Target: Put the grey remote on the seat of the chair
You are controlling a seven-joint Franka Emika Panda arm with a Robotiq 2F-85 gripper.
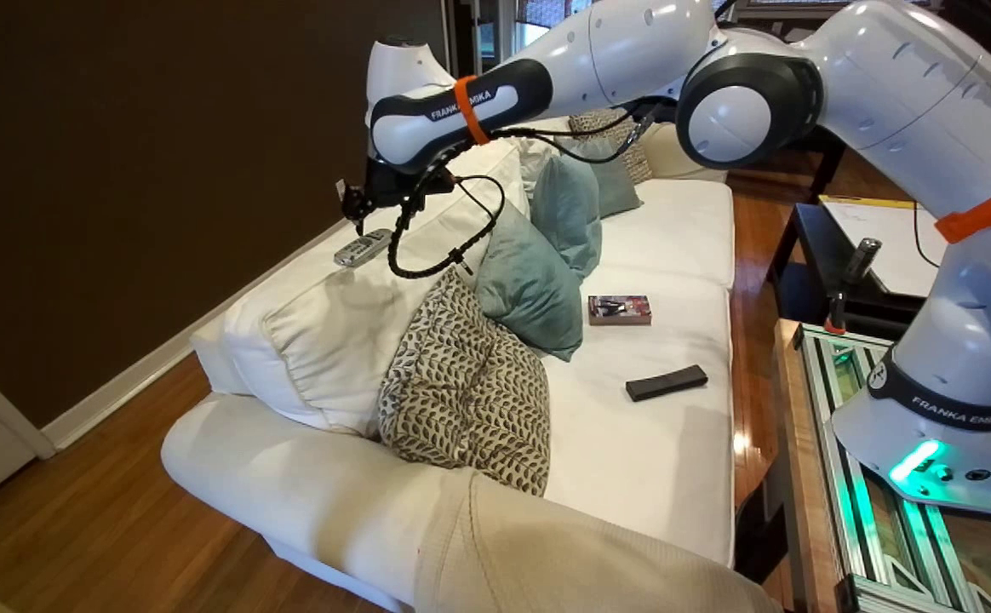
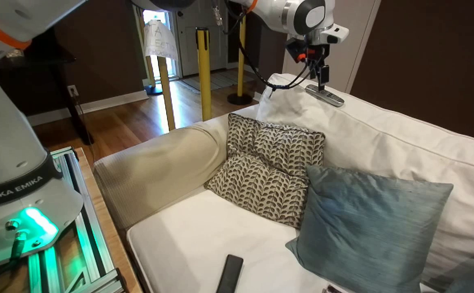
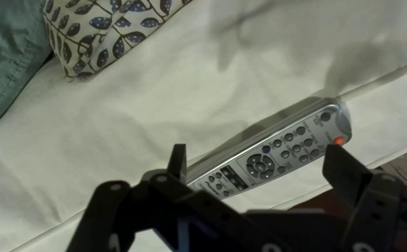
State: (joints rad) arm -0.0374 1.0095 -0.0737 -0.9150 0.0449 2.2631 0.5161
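Floorboards (image 1: 95,536) and dark wall (image 1: 180,153) bordered the white sofa (image 1: 632,468); atop its backrest (image 1: 334,349) lay the grey remote (image 3: 270,154), my claw (image 3: 256,157) gaping above it.

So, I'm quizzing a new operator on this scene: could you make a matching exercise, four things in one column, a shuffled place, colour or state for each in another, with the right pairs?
Things
1. grey remote
2. black remote
3. gripper
4. robot base light

Places, colours, states
A. glowing green
B. on top of the sofa back
C. open
D. on the seat cushion

Pairs: 1-B, 2-D, 3-C, 4-A
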